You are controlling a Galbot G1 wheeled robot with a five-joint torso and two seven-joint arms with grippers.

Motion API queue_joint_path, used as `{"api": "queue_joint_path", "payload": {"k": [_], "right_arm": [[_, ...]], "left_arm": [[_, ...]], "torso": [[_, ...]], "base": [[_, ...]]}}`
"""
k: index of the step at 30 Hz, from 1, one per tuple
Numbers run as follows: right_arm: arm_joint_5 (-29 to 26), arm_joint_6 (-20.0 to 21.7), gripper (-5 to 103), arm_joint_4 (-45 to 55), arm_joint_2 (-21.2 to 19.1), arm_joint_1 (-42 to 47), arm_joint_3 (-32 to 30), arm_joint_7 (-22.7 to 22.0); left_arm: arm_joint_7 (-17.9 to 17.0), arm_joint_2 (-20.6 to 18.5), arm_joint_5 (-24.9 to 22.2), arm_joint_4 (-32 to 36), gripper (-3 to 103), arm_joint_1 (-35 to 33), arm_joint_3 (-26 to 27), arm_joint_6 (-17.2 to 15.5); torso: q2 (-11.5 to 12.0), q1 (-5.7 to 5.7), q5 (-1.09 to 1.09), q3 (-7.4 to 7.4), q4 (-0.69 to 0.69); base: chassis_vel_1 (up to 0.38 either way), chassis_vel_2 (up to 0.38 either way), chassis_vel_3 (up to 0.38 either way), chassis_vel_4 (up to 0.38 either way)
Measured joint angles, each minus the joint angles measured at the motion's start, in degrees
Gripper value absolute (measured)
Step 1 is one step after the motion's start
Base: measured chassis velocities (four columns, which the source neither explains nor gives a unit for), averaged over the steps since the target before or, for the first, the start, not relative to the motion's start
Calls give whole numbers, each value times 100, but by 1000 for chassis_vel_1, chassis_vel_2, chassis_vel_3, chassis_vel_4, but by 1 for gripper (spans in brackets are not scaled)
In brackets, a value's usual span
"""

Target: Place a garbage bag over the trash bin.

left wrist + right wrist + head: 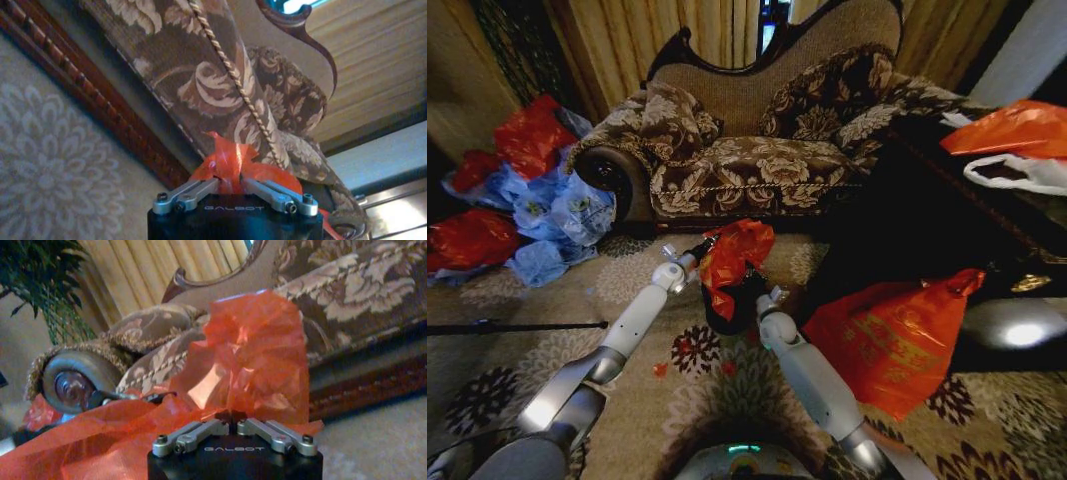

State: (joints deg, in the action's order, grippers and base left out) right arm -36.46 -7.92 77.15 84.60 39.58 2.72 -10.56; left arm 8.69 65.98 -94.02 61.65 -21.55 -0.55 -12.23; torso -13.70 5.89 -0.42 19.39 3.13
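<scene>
The garbage bag [735, 255], thin, glossy and red, hangs bunched between both grippers in front of the sofa. My left gripper [699, 250] is shut on its upper left part, and the left wrist view shows a twist of red plastic [227, 160] pinched in that gripper [230, 183]. My right gripper [772, 297] is shut on the bag's lower right edge; in the right wrist view the bag [253, 350] rises crumpled above the gripper [233, 421]. The trash bin [729, 318], small and black, stands on the carpet directly under the bag, mostly hidden by it.
A patterned sofa [757, 150] stands just behind. A large orange-red printed bag [892, 340] lies on the floor to the right. Red and blue bags [537, 210] are piled at the left. A dark table [927, 230] on the right carries an orange bag [1017, 125] and a white one [1017, 172].
</scene>
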Motion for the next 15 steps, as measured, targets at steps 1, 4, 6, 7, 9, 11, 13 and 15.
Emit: {"api": "queue_joint_path", "payload": {"k": [1, 4, 6, 7, 9, 11, 13, 15], "right_arm": [[77, -93, 0, -116, 55, -50, -14, 21], [278, -185, 0, -221, 78, -67, -75, 127], [327, -175, 0, -20, -75, 73, -121, 176], [327, -175, 0, -20, -75, 73, -121, 176], [167, 66, 3, 614, -510, 467, -194, 273], [38, 196, 14, 1077, -907, 779, -276, 391], [-37, 253, 14, 1318, -1131, 958, -342, 509], [-99, 287, 20, 1468, -1275, 1090, -393, 609]], "left_arm": [[17, -12, -10, 1, 0, 0, 4, 8], [23, -35, -22, 23, 0, -24, 9, 25], [23, -63, -35, 72, 0, -69, 12, 34], [23, -63, -35, 72, 0, -69, 12, 34], [20, -84, -68, 136, 0, -121, 20, 42], [-10, -92, -92, 204, 0, -160, 31, 56], [-40, -100, -111, 254, 0, -178, 35, 67], [-58, -115, -125, 283, 0, -190, 36, 72]], "torso": [[0, 0, 1, 0, -1], [0, 0, 1, 0, -3], [0, 0, 2, 0, -2], [0, 0, 2, 0, -2], [0, -1, 3, 0, -1], [0, -1, 2, 0, 2], [0, -1, 3, 0, 1], [0, -1, 3, 0, 1]], "base": [[0, 0, 0, 0], [0, 0, 0, 0], [0, 0, 0, 0], [0, 0, 0, 0], [0, 0, 0, 0], [0, 0, 0, 0], [0, 0, 0, 0], [0, 0, 0, 0]]}}
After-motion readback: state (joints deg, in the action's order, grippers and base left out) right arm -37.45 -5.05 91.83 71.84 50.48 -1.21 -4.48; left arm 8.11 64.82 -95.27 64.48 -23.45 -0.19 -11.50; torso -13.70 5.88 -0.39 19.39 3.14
